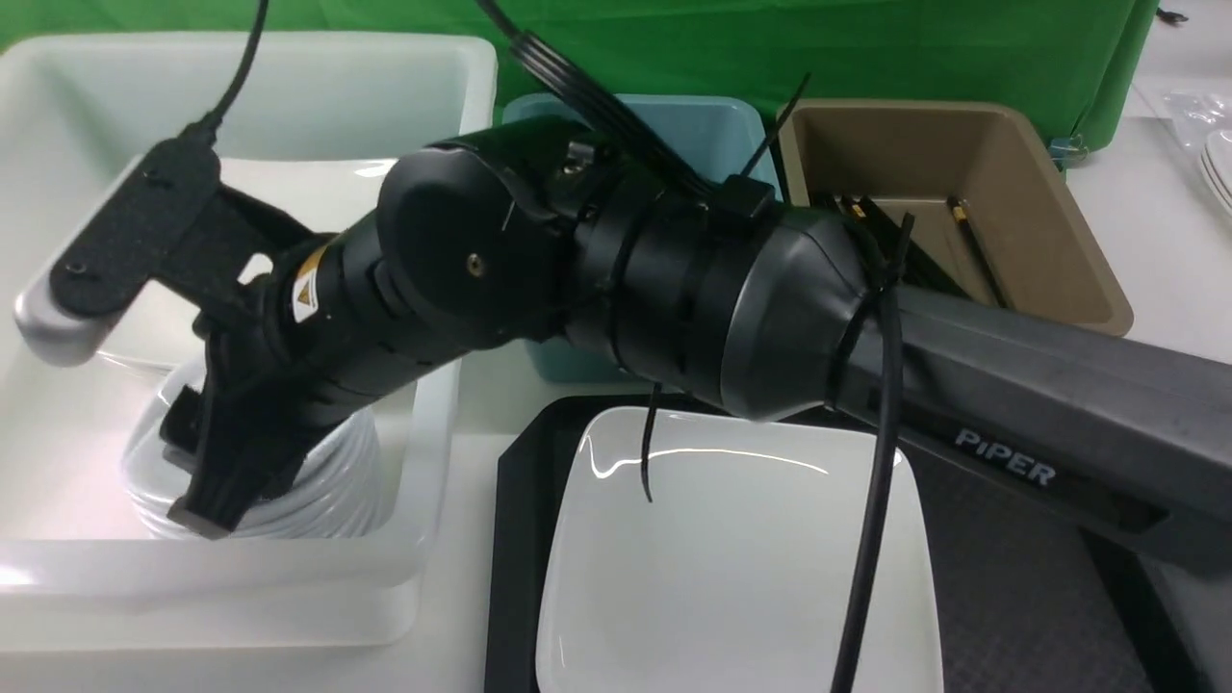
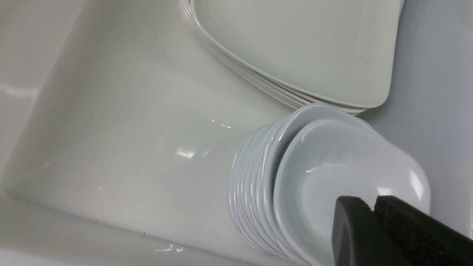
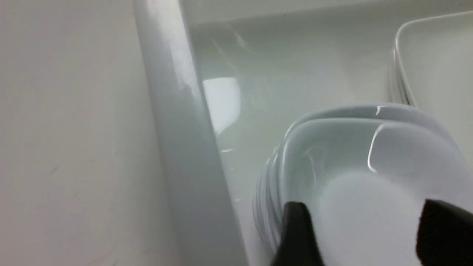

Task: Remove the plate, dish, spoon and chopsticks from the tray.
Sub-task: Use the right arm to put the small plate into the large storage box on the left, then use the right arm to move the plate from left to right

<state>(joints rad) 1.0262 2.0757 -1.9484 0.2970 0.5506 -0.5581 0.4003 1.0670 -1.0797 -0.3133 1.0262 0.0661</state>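
The white plate point(image 1: 731, 568) lies on the black tray point(image 1: 510, 539). The chopsticks point(image 1: 972, 241) lie in the brown tub point(image 1: 1059, 202). The spoon is out of view. My right arm reaches across into the white tub point(image 1: 58, 568). Its gripper point(image 1: 207, 491) hangs at a stack of small white dishes point(image 1: 327, 481). In the right wrist view the gripper point(image 3: 362, 214) is open, one finger over the inside of the top dish point(image 3: 406, 155) and the other at its rim. In the left wrist view my left gripper point(image 2: 369, 201) is shut and empty over the same top dish point(image 2: 332, 159).
A stack of square plates point(image 1: 318, 183) fills the far part of the white tub and shows in both wrist views point(image 2: 295, 48) point(image 3: 436, 55). A blue tub point(image 1: 712, 125) stands behind the right arm. The tub wall point(image 3: 177, 129) is close beside the dish stack.
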